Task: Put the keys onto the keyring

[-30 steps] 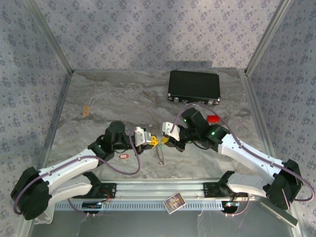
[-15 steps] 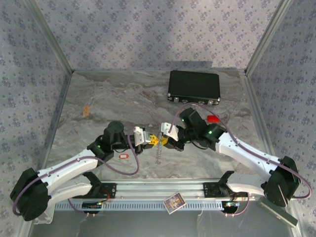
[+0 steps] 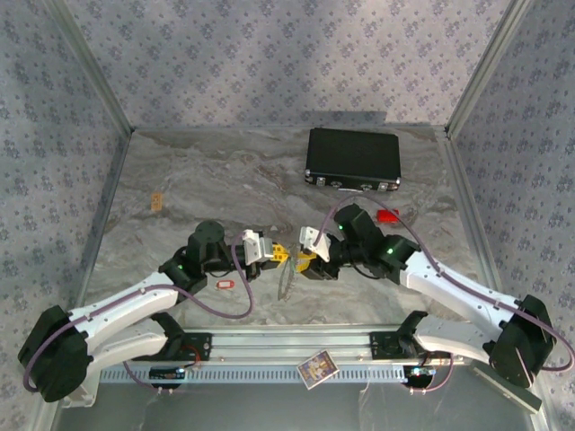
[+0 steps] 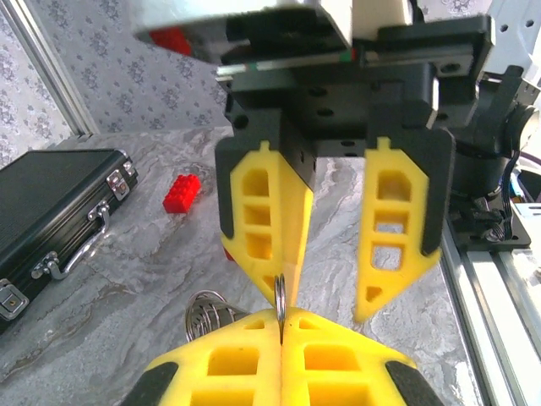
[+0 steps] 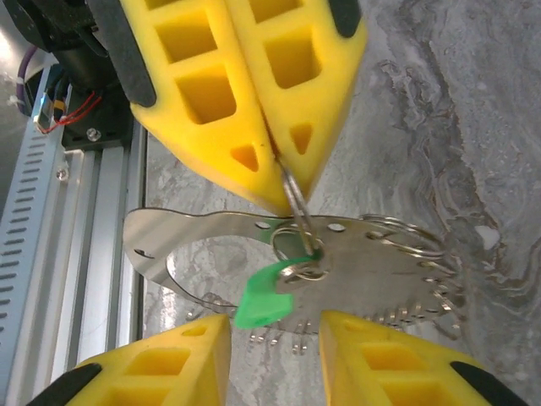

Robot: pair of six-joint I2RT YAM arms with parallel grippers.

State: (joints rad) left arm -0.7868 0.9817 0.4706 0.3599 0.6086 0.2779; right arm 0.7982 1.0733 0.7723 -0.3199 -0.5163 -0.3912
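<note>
From above, the left gripper (image 3: 276, 256) and right gripper (image 3: 302, 262) meet tip to tip over the surface (image 3: 180, 180). The keyring (image 3: 287, 284) hangs at their near side and the red key (image 3: 225, 285) lies apart on the left gripper's side. The left wrist view has the left gripper clamped on the keyring's thin edge, the right gripper spread wide opposite. In the right wrist view the green key (image 5: 260, 303) hangs just under the clamped ring, straight ahead of the right gripper's gap, so the right gripper seems better placed for it.

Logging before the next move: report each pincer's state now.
Left pincer: closed on the keyring.
Right pincer: open, holding nothing.
</note>
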